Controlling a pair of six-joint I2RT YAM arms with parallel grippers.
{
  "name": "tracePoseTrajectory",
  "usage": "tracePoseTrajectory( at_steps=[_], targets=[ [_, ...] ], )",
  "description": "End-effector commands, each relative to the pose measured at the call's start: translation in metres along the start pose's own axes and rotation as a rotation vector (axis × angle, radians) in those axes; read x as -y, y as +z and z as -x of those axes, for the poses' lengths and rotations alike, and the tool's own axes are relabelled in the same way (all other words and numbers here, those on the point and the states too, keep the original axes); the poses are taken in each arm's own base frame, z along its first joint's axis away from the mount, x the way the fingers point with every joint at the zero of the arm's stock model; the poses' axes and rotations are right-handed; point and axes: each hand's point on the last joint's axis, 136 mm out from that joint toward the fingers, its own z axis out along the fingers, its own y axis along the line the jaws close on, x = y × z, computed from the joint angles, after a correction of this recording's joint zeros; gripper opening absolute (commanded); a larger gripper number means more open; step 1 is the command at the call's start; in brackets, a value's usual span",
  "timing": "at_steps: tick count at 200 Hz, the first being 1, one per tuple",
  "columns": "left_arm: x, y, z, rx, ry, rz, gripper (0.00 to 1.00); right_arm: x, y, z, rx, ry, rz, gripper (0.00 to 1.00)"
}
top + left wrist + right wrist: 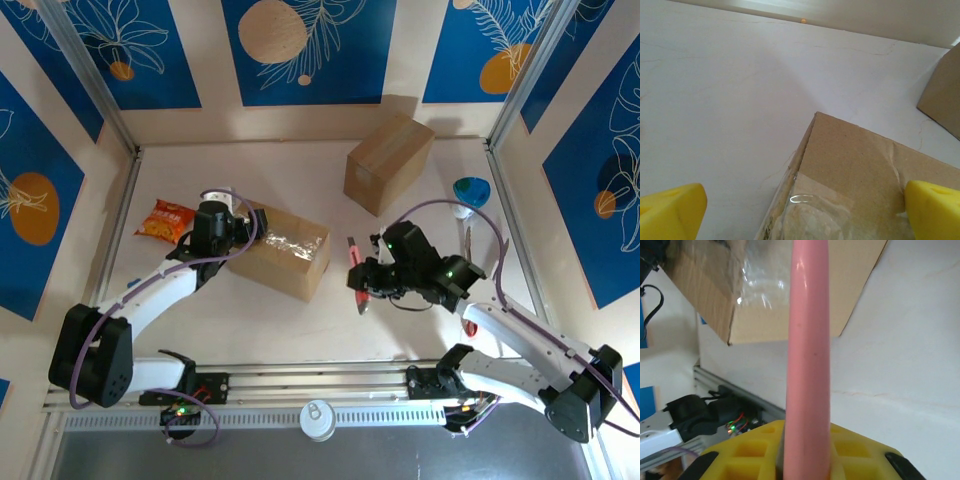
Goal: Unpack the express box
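The express box is a brown carton lying left of the table's middle, with clear shiny tape along its top. My left gripper stands open over the box's left end. In the left wrist view its yellow fingertips straddle the taped corner of the box, with nothing held. My right gripper is shut on a pink rod-like tool, just right of the box. In the right wrist view the tool runs up from between the yellow pads toward the box.
A second brown carton stands at the back, with its edge in the left wrist view. An orange snack packet lies at the left. A blue-and-white object sits by the right rail. A can rests on the front rail.
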Motion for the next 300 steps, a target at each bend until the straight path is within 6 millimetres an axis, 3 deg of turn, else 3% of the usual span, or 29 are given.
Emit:
tracePoseTrajectory(
  at_steps=[1,74,137,300],
  targets=[
    [-0.046,0.001,-0.083,-0.263,0.056,0.181,1.00,-0.034,0.002,-0.008,-0.024,-0.002,0.191,0.00],
    [-0.051,0.002,-0.092,-0.302,0.063,0.202,1.00,-0.049,0.015,-0.006,-0.041,-0.042,0.249,0.00],
    [-0.051,0.003,-0.097,-0.335,0.077,0.207,1.00,-0.048,0.023,0.001,-0.045,-0.007,0.214,0.00],
    [-0.051,0.003,-0.097,-0.331,0.070,0.203,1.00,-0.044,0.023,0.012,-0.012,0.008,0.181,0.00]
  ],
)
